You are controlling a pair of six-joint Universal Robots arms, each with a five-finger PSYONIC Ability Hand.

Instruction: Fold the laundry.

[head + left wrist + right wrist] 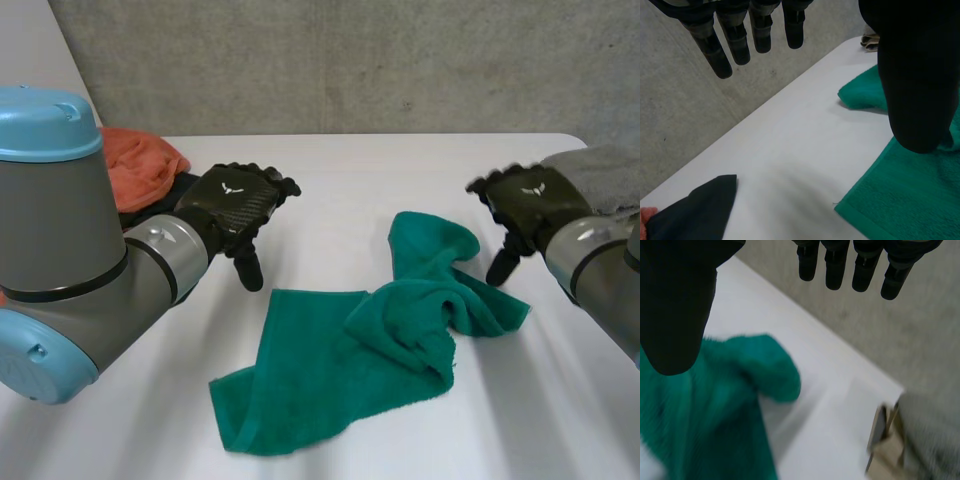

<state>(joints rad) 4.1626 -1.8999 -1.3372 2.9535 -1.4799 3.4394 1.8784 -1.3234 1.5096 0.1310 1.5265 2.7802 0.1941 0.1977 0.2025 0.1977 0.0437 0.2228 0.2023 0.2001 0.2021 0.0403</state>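
A grey wall (350, 60) backs the white table (340, 170). The green towel (370, 350) lies crumpled at the table's middle, with 1 flat half toward 7 o'clock and a bunched heap toward 1 o'clock. The left hand (235, 205) hovers at the towel's 10 o'clock and the right hand (525, 205) at its 2 o'clock. Both are spread wide, fingers straight, holding nothing and clear of the cloth.

I judge this to be the opening step: the towel needs flattening before any fold. The next move calls for each hand to come down on an edge or corner and draw the heap out flat. The bunched side hides its corners, so finding them looks like the hard part.

An orange cloth (135, 165) sits at 10 o'clock and a grey cloth (605, 175) at 2 o'clock, both well apart from the towel. The left wrist view shows a black cloth (695, 210) touching the orange one, which the arm largely hides from the head view. The right wrist view adds something tan (885, 440) just beside the grey cloth; I cannot tell what it is.
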